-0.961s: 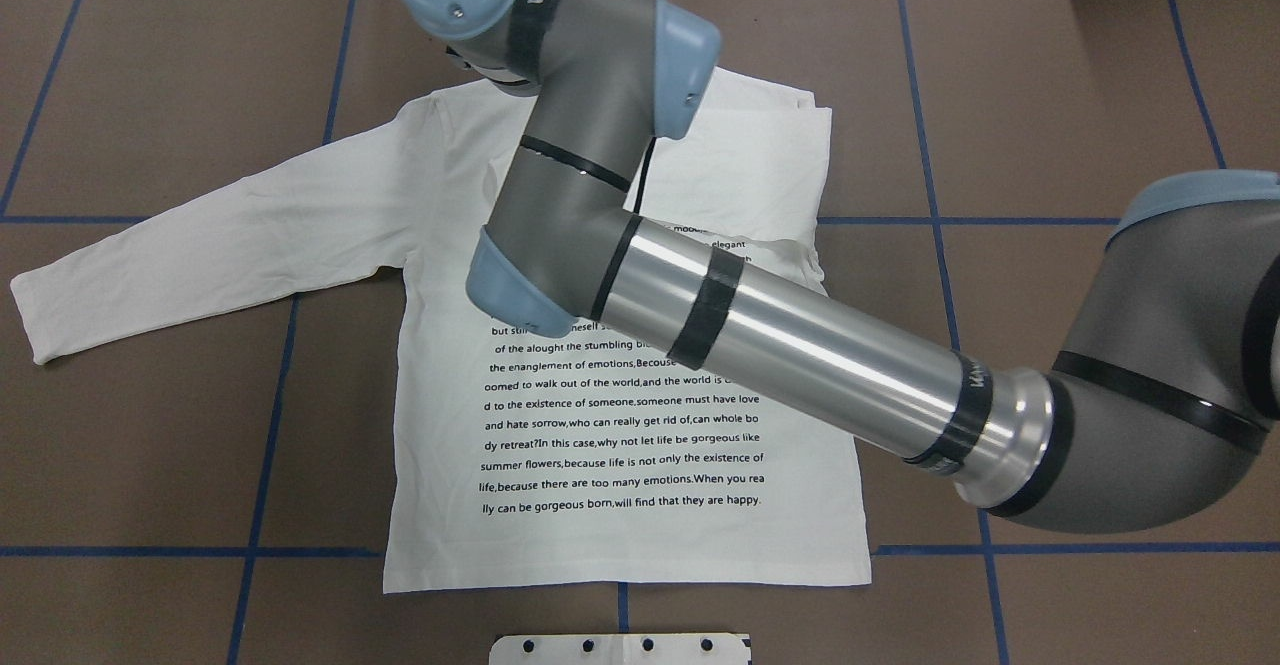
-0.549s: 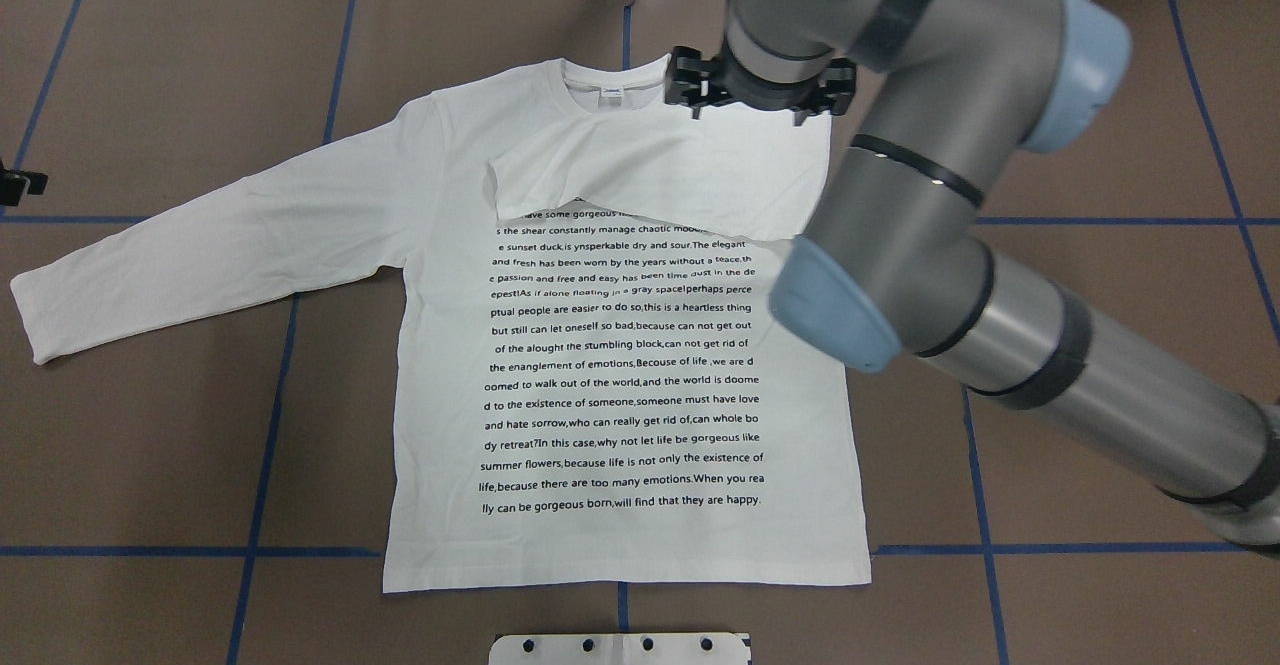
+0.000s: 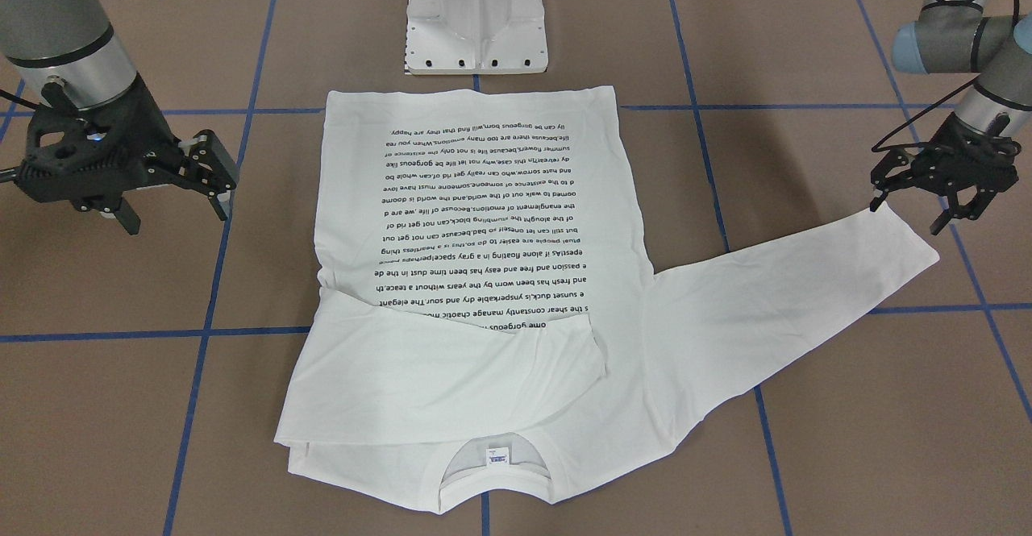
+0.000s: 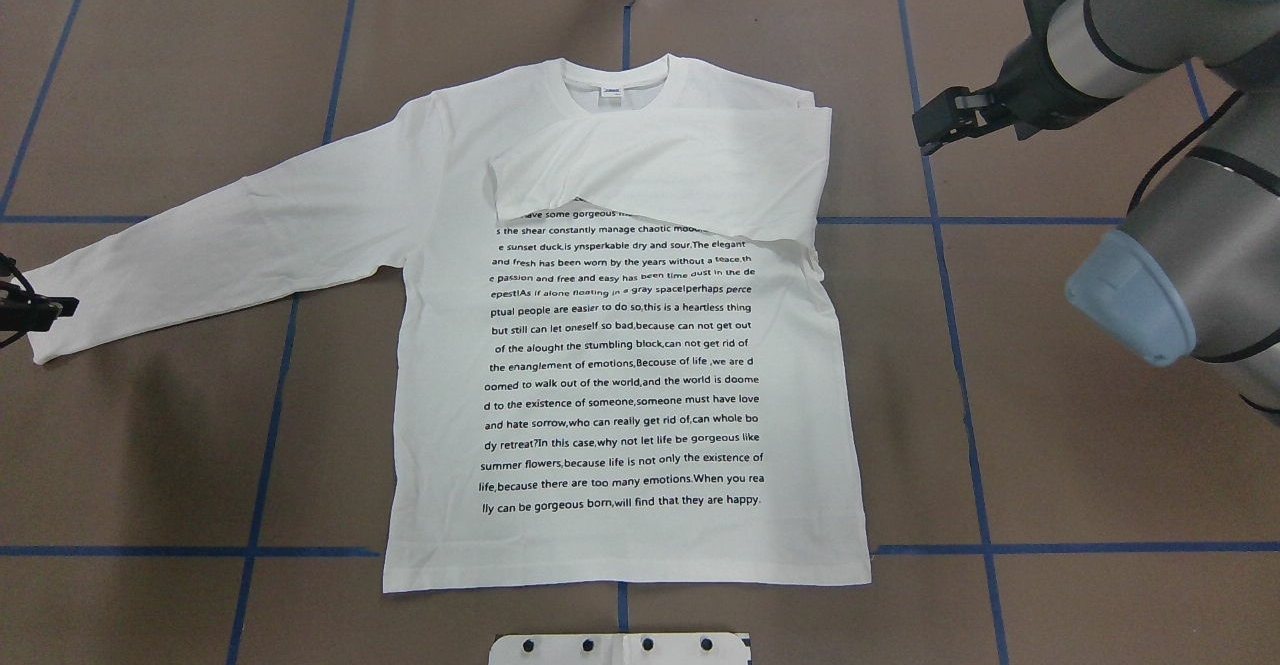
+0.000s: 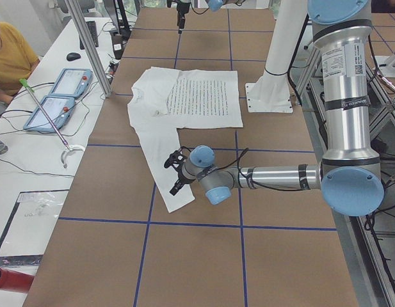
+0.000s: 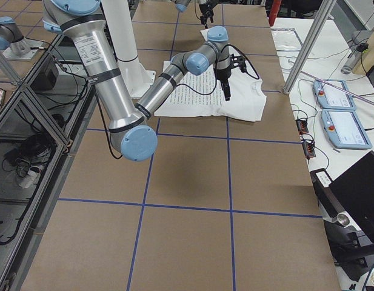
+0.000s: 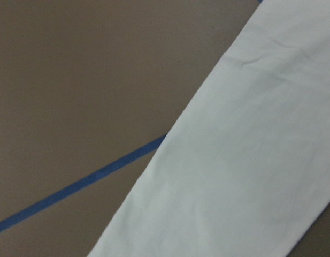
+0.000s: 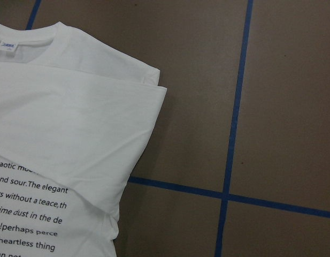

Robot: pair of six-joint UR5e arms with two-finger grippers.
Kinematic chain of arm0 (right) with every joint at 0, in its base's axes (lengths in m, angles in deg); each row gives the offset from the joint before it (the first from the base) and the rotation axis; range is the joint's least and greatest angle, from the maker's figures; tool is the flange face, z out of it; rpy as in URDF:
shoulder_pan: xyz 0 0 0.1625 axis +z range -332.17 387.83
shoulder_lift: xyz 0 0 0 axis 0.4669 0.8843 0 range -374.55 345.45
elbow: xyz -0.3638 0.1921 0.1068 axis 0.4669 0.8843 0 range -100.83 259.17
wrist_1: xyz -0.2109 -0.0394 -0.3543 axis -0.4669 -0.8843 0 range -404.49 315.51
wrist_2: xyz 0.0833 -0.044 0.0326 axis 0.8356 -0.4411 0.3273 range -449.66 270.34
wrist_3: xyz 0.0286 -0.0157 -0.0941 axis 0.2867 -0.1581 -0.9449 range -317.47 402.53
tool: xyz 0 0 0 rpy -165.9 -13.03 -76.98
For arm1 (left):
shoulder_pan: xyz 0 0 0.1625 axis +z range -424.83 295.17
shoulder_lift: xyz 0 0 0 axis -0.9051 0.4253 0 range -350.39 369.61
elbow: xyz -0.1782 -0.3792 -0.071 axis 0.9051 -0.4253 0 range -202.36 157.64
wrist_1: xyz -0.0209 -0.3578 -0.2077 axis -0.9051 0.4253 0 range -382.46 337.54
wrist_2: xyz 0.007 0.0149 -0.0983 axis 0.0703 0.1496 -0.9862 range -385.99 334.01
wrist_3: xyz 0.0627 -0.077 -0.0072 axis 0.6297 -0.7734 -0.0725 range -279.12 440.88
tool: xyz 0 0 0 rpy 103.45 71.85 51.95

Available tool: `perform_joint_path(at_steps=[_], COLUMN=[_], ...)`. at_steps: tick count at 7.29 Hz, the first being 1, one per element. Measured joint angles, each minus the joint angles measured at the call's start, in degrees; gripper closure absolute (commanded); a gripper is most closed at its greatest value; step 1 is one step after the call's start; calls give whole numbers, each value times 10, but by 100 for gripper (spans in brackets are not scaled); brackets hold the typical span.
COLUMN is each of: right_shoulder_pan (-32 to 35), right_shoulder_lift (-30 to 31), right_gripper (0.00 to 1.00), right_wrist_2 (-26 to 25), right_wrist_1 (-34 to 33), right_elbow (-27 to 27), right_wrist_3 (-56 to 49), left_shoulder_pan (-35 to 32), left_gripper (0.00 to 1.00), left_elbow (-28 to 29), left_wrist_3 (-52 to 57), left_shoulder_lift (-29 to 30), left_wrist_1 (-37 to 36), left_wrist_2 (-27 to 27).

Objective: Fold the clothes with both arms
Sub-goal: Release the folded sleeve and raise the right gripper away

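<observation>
The white long-sleeved T-shirt (image 4: 620, 385) lies flat with its printed text up and its label (image 4: 610, 92) at the far neckline. One sleeve (image 4: 660, 170) is folded across the chest. The other sleeve (image 4: 230, 235) stretches out to the left. My left gripper (image 3: 911, 212) is open and hangs just above that sleeve's cuff, holding nothing; the left wrist view shows the sleeve (image 7: 234, 160) below it. My right gripper (image 3: 173, 197) is open and empty, off the shirt beside the folded shoulder (image 8: 74, 123); it also shows in the overhead view (image 4: 935, 130).
The white pedestal base (image 3: 476, 20) stands at the shirt's hem. Blue tape lines (image 4: 940, 275) grid the brown table. A side table with tablets (image 5: 59, 96) and a seated person lies beyond the table's far edge.
My right arm has swung off the shirt to the right, leaving the sleeve folded across the chest. My left gripper has moved along the table's left edge to the stretched sleeve's cuff.
</observation>
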Motion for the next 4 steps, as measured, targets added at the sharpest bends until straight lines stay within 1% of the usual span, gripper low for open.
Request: perform_joint_path(at_steps=[1, 3, 4], right_shoulder_pan=[5, 8, 8], right_shoulder_lift=[14, 22, 23], right_gripper=[0, 0, 0], right_wrist_2=[8, 11, 11], right_wrist_1=[17, 26, 26], right_elbow=[-2, -3, -3], right_wrist_3=[-4, -6, -6], left_shoulder_pan=[14, 33, 41], left_gripper=[0, 1, 9], left_elbow=[5, 10, 12], left_wrist_3=[1, 3, 4], left_shoulder_lift=[-4, -11, -14], left_wrist_1=[4, 6, 6], left_wrist_2=[4, 12, 19])
